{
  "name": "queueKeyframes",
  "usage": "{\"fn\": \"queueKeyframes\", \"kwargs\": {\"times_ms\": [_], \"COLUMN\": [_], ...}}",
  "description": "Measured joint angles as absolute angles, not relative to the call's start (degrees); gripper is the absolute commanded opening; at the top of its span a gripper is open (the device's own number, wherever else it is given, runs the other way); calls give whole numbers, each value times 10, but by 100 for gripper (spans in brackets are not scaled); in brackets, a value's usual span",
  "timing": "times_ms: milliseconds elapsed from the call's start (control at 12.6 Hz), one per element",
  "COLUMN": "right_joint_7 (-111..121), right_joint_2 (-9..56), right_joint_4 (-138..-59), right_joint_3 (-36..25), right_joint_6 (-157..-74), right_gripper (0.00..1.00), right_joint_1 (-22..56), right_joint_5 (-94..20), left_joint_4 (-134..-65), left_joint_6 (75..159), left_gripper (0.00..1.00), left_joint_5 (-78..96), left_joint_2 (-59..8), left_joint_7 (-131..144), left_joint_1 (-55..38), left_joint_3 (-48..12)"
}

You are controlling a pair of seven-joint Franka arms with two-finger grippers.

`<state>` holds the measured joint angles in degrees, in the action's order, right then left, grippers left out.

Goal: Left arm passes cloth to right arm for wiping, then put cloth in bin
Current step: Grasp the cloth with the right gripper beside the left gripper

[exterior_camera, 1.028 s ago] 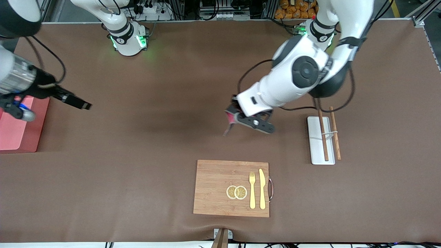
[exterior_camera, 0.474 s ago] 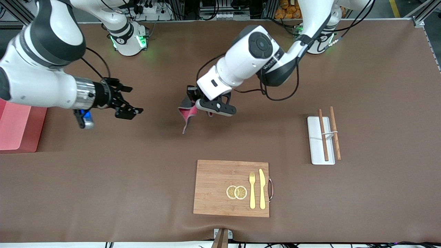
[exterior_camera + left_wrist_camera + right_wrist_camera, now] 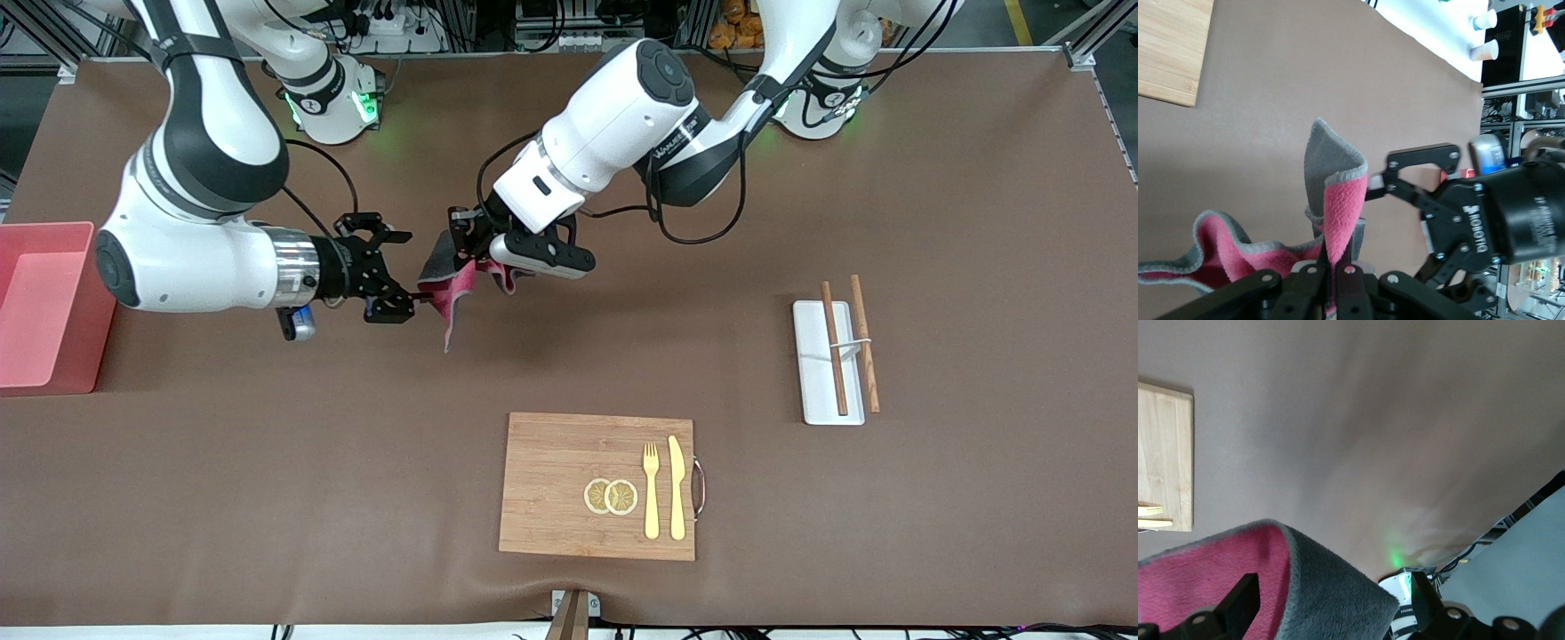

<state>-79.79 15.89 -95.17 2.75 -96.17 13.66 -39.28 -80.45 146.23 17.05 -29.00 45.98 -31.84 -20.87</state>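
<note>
The cloth [image 3: 449, 286], dark grey on one face and crimson-pink on the other, hangs in the air over the bare mat in the middle of the table. My left gripper [image 3: 469, 253] is shut on its upper fold, and the left wrist view shows the cloth [image 3: 1338, 207] pinched between the fingers [image 3: 1351, 283]. My right gripper [image 3: 404, 274] is open, level with the cloth, with its free edge between the jaws. In the right wrist view the cloth [image 3: 1325, 587] fills the gap between the spread fingers [image 3: 1238, 600]. The salmon-pink bin [image 3: 93, 356] stands at the right arm's end of the table.
A wooden cutting board [image 3: 560, 480] with a fork, a knife and lemon slices lies nearer the front camera. A white tray [image 3: 813, 373] with two chopsticks lies toward the left arm's end.
The left gripper has carried the cloth toward the right arm's end. The right gripper has moved from beside the bin to the cloth, and its open fingers now straddle the cloth's edge.
</note>
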Motion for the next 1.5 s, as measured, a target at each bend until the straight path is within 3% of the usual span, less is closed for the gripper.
{"fn": "queueKeyframes", "kwargs": {"times_ms": [237, 316, 474, 633, 712, 949, 1028, 1107, 1502], "right_joint_7": [-827, -830, -832, -832, -832, -832, -832, -832, -802], "right_joint_2": [159, 159, 159, 159, 159, 162, 163, 163, 163], "right_joint_4": [-946, -945, -944, -944, -944, -944, -944, -943, -909], "right_joint_3": [27, 27, 26, 26, 26, 27, 27, 27, 17], "right_joint_6": [-963, -963, -971, -976, -976, -983, -984, -986, -976], "right_gripper": [100, 91, 42, 7, 0, 0, 0, 0, 0], "right_joint_1": [145, 145, 145, 145, 145, 150, 152, 153, 141], "right_joint_5": [-422, -435, -442, -444, -445, -445, -445, -445, -437], "left_joint_4": [-802, -802, -802, -802, -802, -801, -800, -800, -799], "left_joint_6": [1467, 1468, 1468, 1468, 1468, 1469, 1470, 1470, 1471], "left_gripper": [0, 0, 0, 0, 0, 0, 37, 98, 100], "left_joint_5": [171, 171, 171, 171, 171, 171, 171, 171, 171], "left_joint_2": [-290, -290, -290, -290, -290, -290, -289, -287, -284], "left_joint_7": [466, 466, 466, 466, 466, 466, 466, 468, 472], "left_joint_1": [-321, -321, -321, -321, -320, -317, -316, -316, -312], "left_joint_3": [-209, -208, -208, -208, -207, -207, -207, -207, -200]}}
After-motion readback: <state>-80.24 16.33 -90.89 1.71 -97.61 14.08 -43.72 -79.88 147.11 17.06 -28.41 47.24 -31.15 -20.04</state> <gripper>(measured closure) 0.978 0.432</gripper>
